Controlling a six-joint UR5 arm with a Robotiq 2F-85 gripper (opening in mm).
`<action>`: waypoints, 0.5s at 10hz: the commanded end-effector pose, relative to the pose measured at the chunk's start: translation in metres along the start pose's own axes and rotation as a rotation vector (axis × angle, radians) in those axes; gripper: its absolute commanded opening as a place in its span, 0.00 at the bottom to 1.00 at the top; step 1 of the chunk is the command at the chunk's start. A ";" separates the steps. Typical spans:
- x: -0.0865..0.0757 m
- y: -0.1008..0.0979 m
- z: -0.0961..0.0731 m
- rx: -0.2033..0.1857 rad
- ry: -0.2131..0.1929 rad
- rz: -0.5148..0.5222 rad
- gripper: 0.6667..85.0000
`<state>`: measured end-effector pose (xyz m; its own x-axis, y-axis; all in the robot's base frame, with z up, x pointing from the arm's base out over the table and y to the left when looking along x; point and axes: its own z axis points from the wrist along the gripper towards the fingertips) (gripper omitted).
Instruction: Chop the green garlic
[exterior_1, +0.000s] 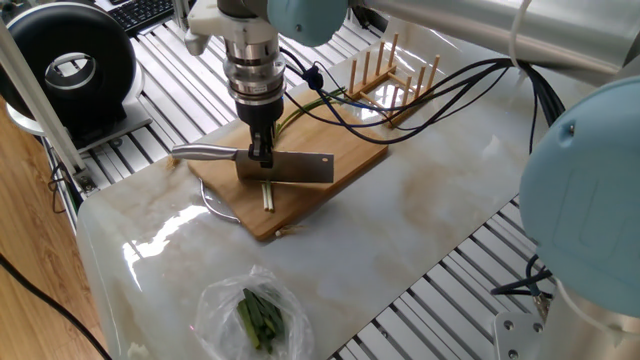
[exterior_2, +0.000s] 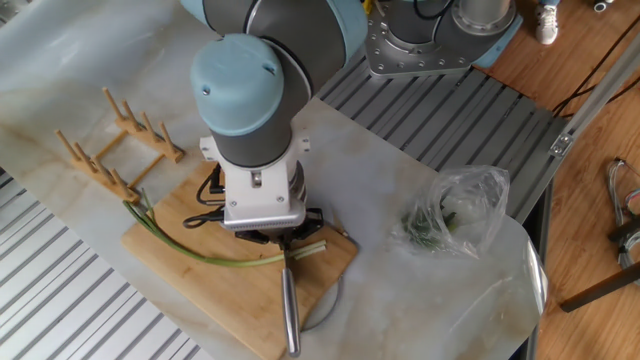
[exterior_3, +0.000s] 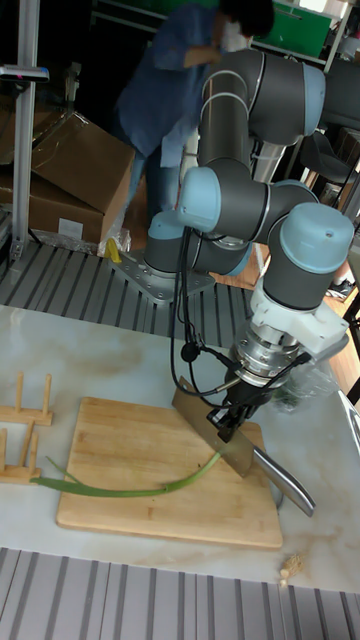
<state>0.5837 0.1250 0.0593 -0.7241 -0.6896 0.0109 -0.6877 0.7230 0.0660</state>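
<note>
The green garlic (exterior_3: 130, 490) is a long thin stalk lying across the wooden cutting board (exterior_3: 120, 440), its leafy end toward the rack. In the other fixed view the stalk (exterior_2: 200, 257) runs under the wrist, and a short pale piece (exterior_2: 313, 247) lies past the blade. Another short piece (exterior_1: 268, 197) shows below the blade in one fixed view. My gripper (exterior_1: 262, 155) is shut on the knife (exterior_1: 300, 168), gripping where blade meets handle. The blade stands edge-down on the stalk's pale end (exterior_3: 212, 462). The steel handle (exterior_2: 290, 310) sticks out over the board's edge.
A wooden peg rack (exterior_1: 392, 75) stands at the board's far end. A clear plastic bag of dark green leaves (exterior_1: 258, 318) lies on the marble top near the table's edge. A round metal piece (exterior_1: 215, 203) pokes out from under the board. A person stands behind the table (exterior_3: 190, 70).
</note>
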 end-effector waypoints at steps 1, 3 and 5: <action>0.003 -0.003 -0.004 -0.016 -0.013 -0.009 0.01; 0.007 -0.003 -0.011 -0.035 -0.005 0.000 0.01; -0.001 -0.001 0.000 -0.024 -0.026 0.019 0.01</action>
<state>0.5825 0.1197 0.0635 -0.7237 -0.6901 0.0084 -0.6873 0.7218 0.0812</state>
